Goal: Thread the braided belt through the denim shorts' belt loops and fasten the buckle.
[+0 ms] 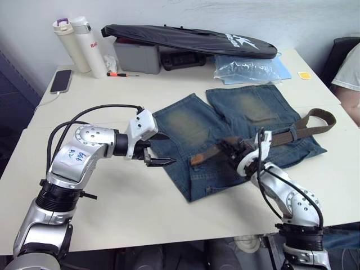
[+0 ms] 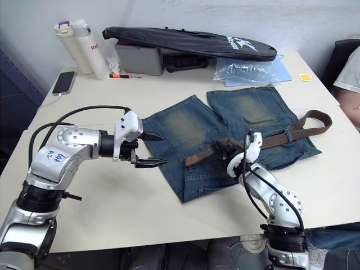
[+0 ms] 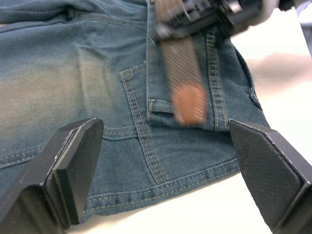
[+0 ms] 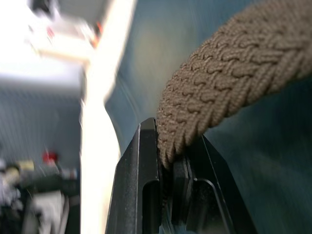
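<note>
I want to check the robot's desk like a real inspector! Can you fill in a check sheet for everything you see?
Surface: pale table, two tops pushed together.
Job's things: denim shorts flat; braided belt along the waistband, tip free.
Clutter: two bottles, phone, dark bag, grey box, plastic bag.
End effectors: left open beside the shorts; right shut on the belt.
Cables: black, on both arms.
Surroundings: wall; a person's sleeve.

Faded denim shorts (image 1: 236, 132) are spread flat on the counter (image 1: 140, 208), legs pointed away, waistband nearest. A dark-brown braided belt (image 1: 298, 130) is laid along the waistband, looped at the right edge, its tapered tip (image 3: 189, 103) resting on the denim.
</note>
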Controlling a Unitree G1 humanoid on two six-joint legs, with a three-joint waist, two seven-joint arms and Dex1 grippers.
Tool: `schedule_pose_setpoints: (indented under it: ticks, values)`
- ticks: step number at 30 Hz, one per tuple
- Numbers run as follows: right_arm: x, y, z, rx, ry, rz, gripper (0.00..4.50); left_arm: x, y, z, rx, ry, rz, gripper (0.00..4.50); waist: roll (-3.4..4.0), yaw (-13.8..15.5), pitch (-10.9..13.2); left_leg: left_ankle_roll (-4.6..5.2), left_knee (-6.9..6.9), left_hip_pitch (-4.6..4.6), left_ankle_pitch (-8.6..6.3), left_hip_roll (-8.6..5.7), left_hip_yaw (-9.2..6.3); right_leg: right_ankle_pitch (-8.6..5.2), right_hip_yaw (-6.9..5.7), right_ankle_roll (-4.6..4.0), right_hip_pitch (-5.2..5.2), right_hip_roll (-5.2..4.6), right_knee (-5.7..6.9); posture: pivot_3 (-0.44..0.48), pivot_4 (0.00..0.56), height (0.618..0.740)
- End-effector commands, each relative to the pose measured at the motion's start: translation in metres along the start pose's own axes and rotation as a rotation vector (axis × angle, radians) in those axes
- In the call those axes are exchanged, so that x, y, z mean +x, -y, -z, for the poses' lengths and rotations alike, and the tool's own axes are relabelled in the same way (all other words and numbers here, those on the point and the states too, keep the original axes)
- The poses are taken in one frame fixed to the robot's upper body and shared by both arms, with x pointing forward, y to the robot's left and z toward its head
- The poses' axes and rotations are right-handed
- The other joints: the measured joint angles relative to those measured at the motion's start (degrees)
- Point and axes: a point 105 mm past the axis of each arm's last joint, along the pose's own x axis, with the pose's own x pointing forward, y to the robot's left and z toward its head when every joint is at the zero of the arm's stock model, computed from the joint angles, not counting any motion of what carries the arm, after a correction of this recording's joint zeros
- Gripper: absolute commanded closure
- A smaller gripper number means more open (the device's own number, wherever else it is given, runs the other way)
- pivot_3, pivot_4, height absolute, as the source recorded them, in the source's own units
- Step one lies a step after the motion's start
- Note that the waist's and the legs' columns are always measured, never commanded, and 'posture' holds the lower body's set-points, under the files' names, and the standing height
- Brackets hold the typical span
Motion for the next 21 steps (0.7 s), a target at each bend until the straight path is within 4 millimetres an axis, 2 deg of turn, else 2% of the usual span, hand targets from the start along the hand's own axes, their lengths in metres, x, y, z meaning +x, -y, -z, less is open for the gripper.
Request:
schedule_pose_setpoints:
  ticks: [1, 5, 7, 12, 14, 21]
  values:
    - [-0.002, -0.011, -0.014, -0.064, 0.082, -0.061, 4.42, -0.004, -0.003, -0.006, 0.035, 0.008, -0.012, 0.0, 0.0, 0.1, 0.0, 0.0, -0.02, 0.0, 0.0, 0.0, 0.0, 0.0, -0.01, 0.0, 0.0, 0.0, -0.01, 0.0, 0.15, 0.74]
    - [-0.002, -0.013, -0.006, -0.147, 0.055, -0.091, 4.42, -0.004, -0.003, -0.007, 0.035, 0.007, -0.01, 0.0, 0.0, 0.0, 0.0, -0.01, -0.04, -0.03, 0.0, 0.0, 0.0, 0.0, -0.01, 0.0, -0.02, -0.01, -0.02, 0.0, 0.15, 0.74]
    - [-0.004, -0.011, -0.003, -0.25, 0.041, -0.094, 4.42, -0.005, -0.004, -0.006, 0.035, 0.004, -0.01, 0.0, 0.0, 0.0, 0.0, 0.0, -0.04, -0.02, 0.0, 0.0, 0.0, 0.0, -0.01, 0.0, -0.02, 0.0, -0.01, 0.0, 0.15, 0.74]
    - [-0.005, -0.005, -0.001, -0.352, 0.048, -0.096, 4.42, -0.006, -0.004, -0.007, 0.028, 0.006, 0.001, 0.0, 0.0, 0.0, 0.0, 0.0, -0.04, -0.02, 0.0, 0.0, 0.0, 0.0, -0.01, 0.0, -0.02, 0.0, -0.01, 0.0, 0.15, 0.74]
    - [-0.006, -0.002, 0.008, -0.415, 0.02, -0.103, 4.42, -0.007, -0.003, -0.008, 0.023, 0.009, 0.009, 0.0, 0.0, 0.0, 0.0, -0.01, -0.04, -0.02, 0.0, 0.0, 0.01, 0.0, -0.01, 0.0, -0.02, 0.0, -0.02, 0.0, 0.15, 0.74]
    - [-0.004, 0.006, 0.032, -0.432, -0.042, -0.14, 4.42, -0.009, -0.004, -0.007, 0.02, 0.001, 0.005, 0.0, 0.0, 0.0, 0.0, -0.01, -0.04, -0.01, 0.01, -0.01, 0.0, 0.0, -0.01, 0.01, -0.02, 0.0, 0.0, 0.0, 0.15, 0.74]
